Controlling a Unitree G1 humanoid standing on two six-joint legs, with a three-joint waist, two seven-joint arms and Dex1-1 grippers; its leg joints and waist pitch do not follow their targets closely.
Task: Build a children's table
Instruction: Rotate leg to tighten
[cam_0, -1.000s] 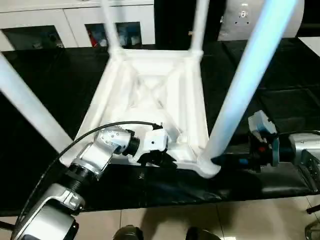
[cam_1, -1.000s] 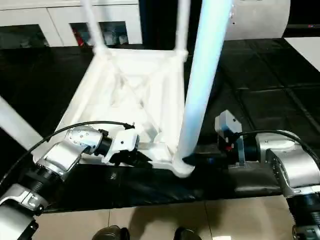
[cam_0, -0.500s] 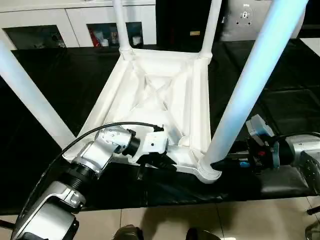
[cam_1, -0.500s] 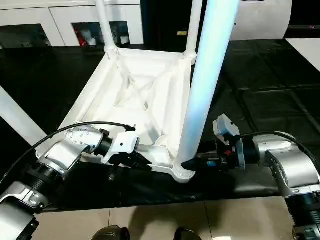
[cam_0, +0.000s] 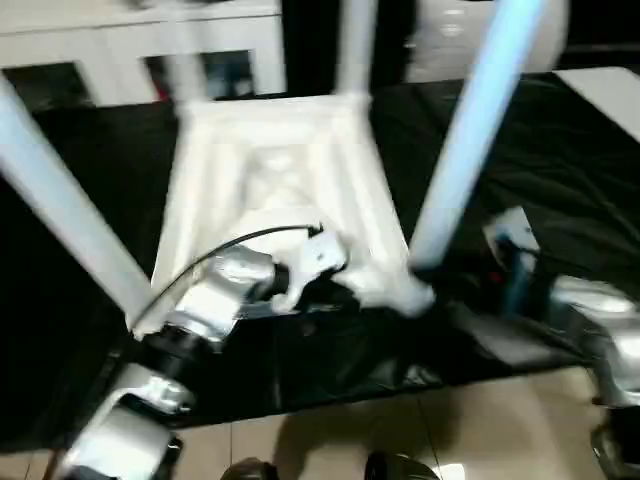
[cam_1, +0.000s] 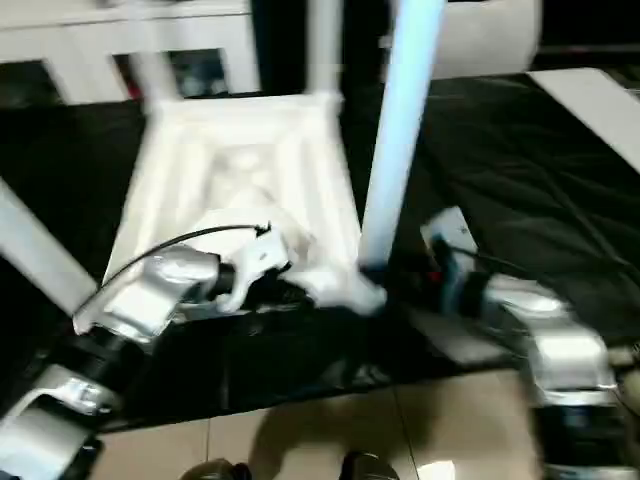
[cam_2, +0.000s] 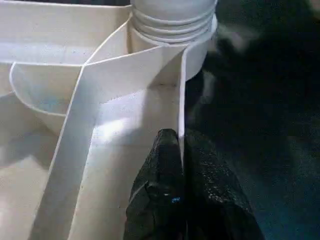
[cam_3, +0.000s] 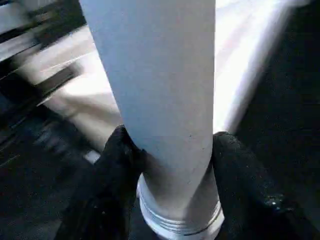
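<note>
The white children's table lies upside down on the black worktable, its ribbed top (cam_0: 270, 170) facing up and its legs standing in the corner sockets. My left gripper (cam_2: 181, 150) is shut on the thin near rim wall of the top (cam_2: 125, 125), one black finger (cam_2: 159, 185) on each side, close to a corner socket (cam_2: 172, 30). My right gripper (cam_3: 170, 155) is shut on the near right leg (cam_3: 155, 75) just above its ringed base, fingers (cam_3: 112, 170) pressed on both sides. In the head views that leg (cam_0: 470, 130) rises to the top edge, and another leg (cam_0: 60, 210) slants up at the left.
The black worktable (cam_0: 560, 150) stretches to the right and behind. White cabinets (cam_0: 100, 60) stand at the back. The worktable's near edge runs just below my arms, with tiled floor (cam_0: 420, 430) beneath it. A cable (cam_0: 230, 245) loops over my left forearm.
The whole head picture has shifted and blurred, so the camera has moved. Both grippers keep their holds on the rim and the near right leg.
</note>
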